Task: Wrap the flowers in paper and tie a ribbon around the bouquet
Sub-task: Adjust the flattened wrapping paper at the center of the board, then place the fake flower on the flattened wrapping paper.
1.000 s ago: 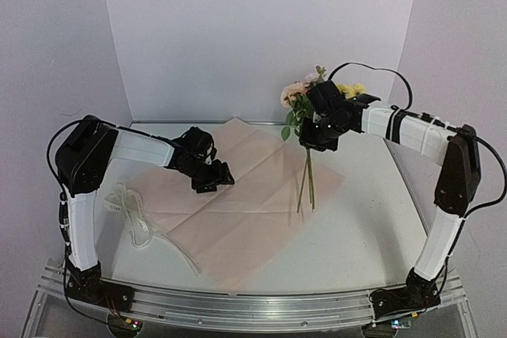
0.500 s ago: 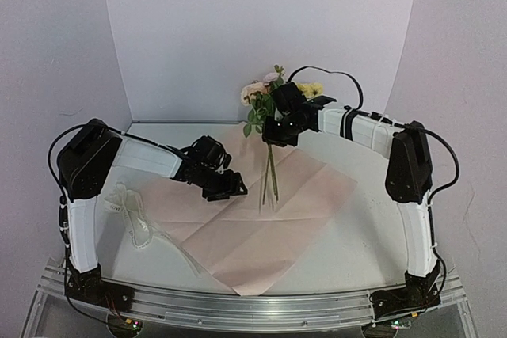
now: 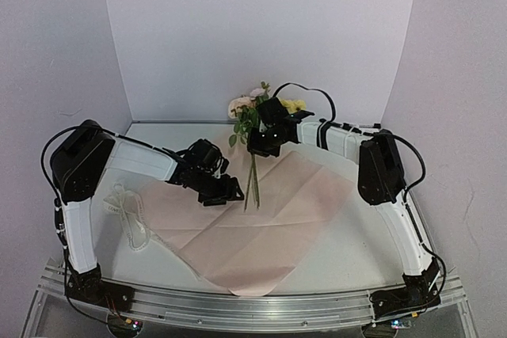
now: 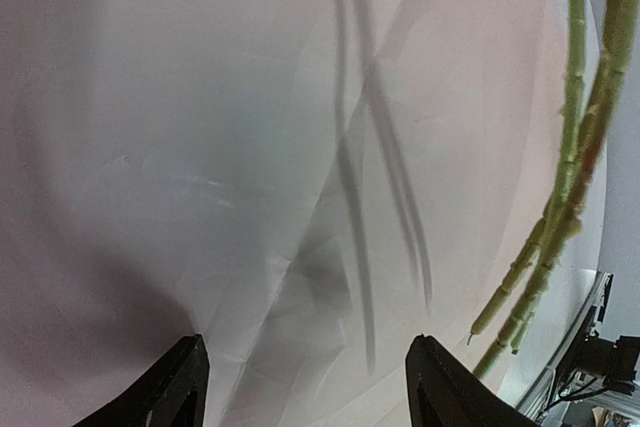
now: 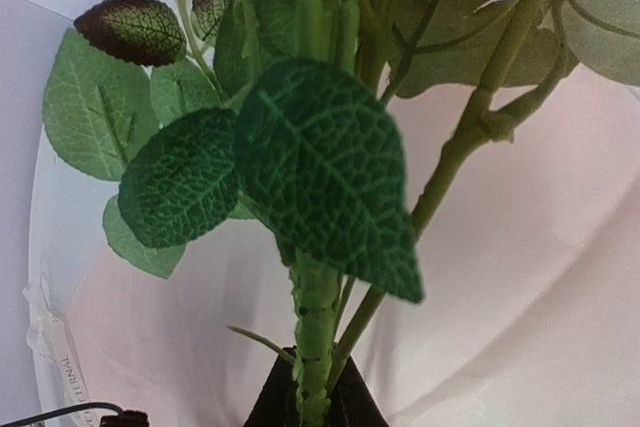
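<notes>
My right claw (image 3: 264,142) clamped on the thin green stems (image 5: 315,347) of the small bunch of pale pink and yellow artificial flowers (image 3: 247,108), just under the leaves (image 5: 320,177). Bunch hangs upright over the large pink tissue-paper sheet (image 3: 293,195), lifted, I judge, for laying down mid-sheet. My left claw (image 3: 224,192) open, low over the sheet, likely to pin it. Narrow white lettered ribbon (image 3: 131,215) lies on the tabletop (image 3: 372,235), left, untouched.

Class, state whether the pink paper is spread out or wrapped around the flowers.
Spread out. The paper lies flat on the table, creased but unfolded; the flowers hang over it, gripped in the right jaws.
</notes>
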Robot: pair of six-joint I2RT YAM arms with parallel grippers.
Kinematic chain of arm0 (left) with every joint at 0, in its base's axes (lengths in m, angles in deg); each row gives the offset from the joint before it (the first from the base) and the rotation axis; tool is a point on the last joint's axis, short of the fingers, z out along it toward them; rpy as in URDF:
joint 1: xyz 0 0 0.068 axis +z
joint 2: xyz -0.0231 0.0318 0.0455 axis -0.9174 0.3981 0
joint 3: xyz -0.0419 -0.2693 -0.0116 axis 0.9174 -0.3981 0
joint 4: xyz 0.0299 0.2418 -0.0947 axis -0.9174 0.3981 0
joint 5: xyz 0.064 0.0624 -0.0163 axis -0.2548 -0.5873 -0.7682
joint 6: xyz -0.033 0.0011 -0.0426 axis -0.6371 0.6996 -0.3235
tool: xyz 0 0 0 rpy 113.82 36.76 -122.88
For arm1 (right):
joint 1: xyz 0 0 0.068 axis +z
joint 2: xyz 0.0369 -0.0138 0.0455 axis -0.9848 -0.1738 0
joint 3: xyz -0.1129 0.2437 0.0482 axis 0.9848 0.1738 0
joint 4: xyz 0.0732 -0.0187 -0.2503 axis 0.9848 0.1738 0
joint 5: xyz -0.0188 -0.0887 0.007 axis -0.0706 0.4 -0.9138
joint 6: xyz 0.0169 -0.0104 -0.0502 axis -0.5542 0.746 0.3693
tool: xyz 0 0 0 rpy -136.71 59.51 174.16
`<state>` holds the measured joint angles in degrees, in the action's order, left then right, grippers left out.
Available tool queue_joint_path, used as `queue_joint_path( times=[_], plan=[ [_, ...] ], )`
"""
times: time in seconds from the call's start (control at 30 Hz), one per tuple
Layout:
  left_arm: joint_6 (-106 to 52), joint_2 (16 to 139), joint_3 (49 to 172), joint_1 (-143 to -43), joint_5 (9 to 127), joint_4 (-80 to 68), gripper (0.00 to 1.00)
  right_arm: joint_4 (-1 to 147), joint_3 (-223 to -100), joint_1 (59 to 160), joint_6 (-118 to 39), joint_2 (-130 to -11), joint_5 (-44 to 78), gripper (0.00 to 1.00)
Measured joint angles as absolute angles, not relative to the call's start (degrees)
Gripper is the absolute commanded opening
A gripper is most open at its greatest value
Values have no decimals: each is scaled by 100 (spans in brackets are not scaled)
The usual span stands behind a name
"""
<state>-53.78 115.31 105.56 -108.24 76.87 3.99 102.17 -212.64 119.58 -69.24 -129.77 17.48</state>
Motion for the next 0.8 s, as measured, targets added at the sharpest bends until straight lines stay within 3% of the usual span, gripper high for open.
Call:
queue_joint_path(
  times=[0.8],
  plan=[
    [-5708,10046,9701,-9897,6740,1684,57,9957,-21427,12104,-7416,-13496,1346,0]
  ],
)
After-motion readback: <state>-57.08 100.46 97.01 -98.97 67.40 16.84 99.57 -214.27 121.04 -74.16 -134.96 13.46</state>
